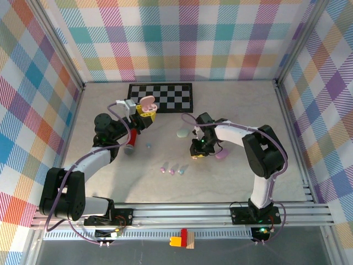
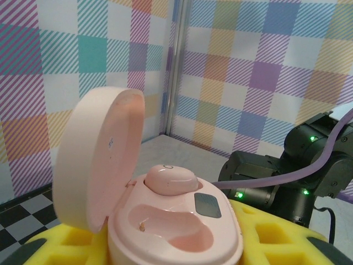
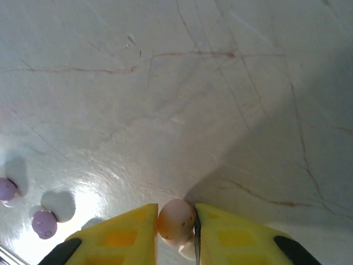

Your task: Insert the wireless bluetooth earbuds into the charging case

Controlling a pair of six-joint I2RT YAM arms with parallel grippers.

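My left gripper (image 1: pixel 144 114) is shut on the pink charging case (image 2: pixel 182 221), held above the table with its lid (image 2: pixel 96 160) swung open. One pink earbud (image 2: pixel 171 179) sits in the far slot, and the near slot (image 2: pixel 168 229) is empty. Yellow pads (image 2: pixel 276 234) flank the case body. My right gripper (image 3: pixel 176 226) is low over the table at mid-right (image 1: pixel 197 153), shut on a pale pink earbud (image 3: pixel 175 220). Loose earbuds lie on the table: two lilac ones (image 3: pixel 44 223) (image 3: pixel 6 189), a row (image 1: pixel 172 170) near the front, and a blue one (image 1: pixel 148 146).
A pale green case (image 1: pixel 182 133) and a lilac case (image 1: pixel 223 154) lie on the table beside the right arm. A checkerboard mat (image 1: pixel 168 97) lies at the back. A red block (image 1: pixel 183 236) sits below the front rail. Plaid walls surround the table.
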